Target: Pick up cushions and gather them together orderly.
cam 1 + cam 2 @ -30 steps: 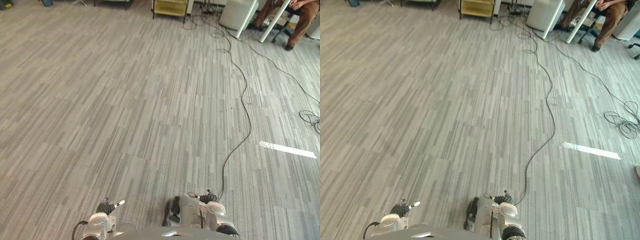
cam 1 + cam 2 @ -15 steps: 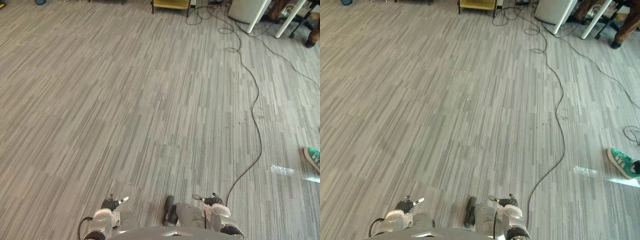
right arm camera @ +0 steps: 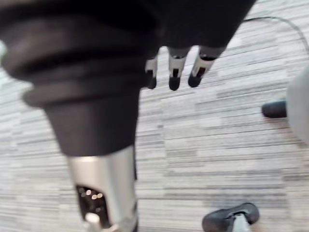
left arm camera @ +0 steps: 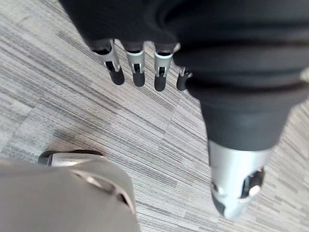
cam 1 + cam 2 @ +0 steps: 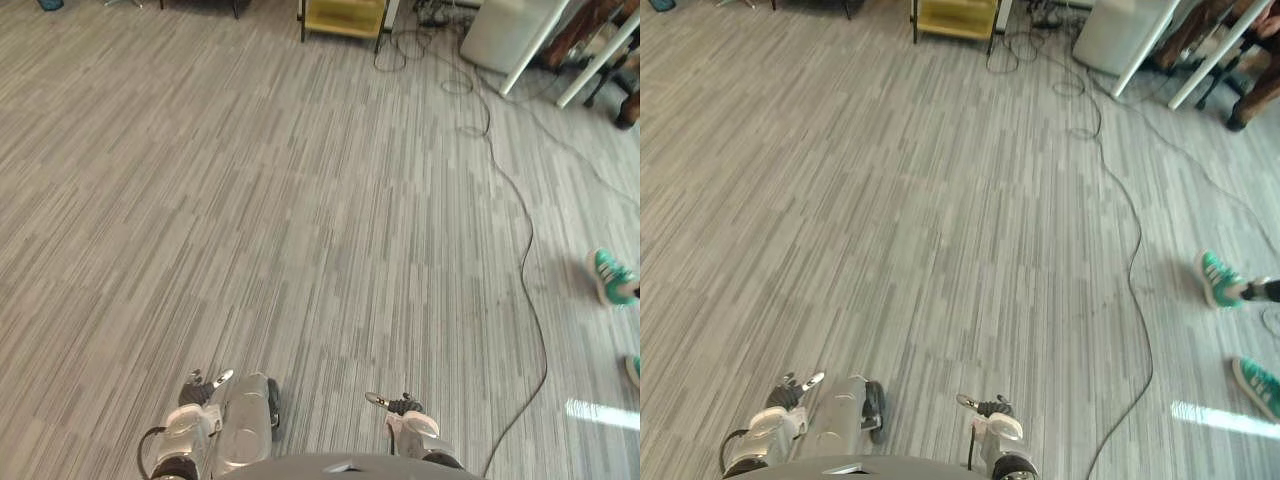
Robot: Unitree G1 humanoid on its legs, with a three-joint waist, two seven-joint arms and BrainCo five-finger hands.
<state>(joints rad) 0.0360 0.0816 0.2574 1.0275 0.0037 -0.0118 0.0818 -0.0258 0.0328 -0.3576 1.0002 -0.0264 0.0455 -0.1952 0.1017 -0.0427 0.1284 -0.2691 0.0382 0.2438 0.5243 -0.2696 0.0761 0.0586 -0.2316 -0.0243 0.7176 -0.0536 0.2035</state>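
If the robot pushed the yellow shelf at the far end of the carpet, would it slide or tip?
The yellow shelf looks boxy and rigid, so it should move as one piece. It stands on thin dark legs on carpet, so it would likely catch rather than slide; a high push might tip it.

Bright, even, soft light falls on the carpet floor, and shadows on it are faint. One white strip of glare lies on the floor at the near right. Close up, the left robot hand has a near-black cover, and its metal thumb catches small highlights.
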